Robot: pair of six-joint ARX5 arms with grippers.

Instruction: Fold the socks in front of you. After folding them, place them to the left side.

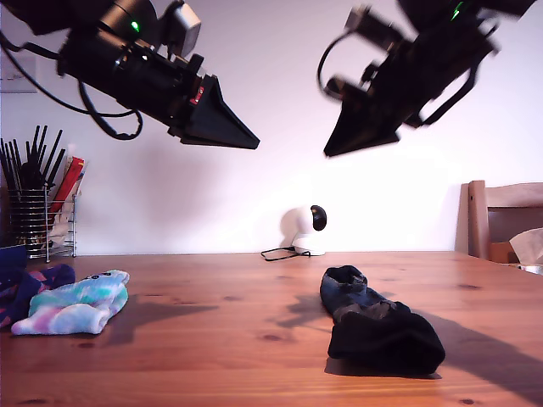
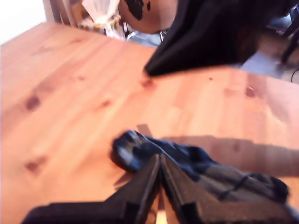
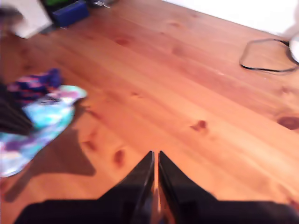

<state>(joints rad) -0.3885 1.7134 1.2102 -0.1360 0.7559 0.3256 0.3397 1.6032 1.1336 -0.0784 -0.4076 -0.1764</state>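
At the exterior view's far left, a navy-purple sock (image 1: 34, 284) lies on the counter (image 1: 237, 322) with the tie-dye sock (image 1: 76, 303) touching it on its right. Both look bundled and parked, so that part of the task is judged done.

Above them in that view hangs the second gripper (image 3: 155, 161), jaws pressed together, holding nothing.

Right of centre in the exterior view, the dark sock (image 1: 377, 326) lies alone, well apart from the pair. It is partly doubled over. Its long axis runs from the narrower end, farther from the camera, toward the bulkier near end at the exterior view's right. Judged still to be folded and carried left.

The first gripper (image 2: 159, 168) hangs above it, tips together, empty.
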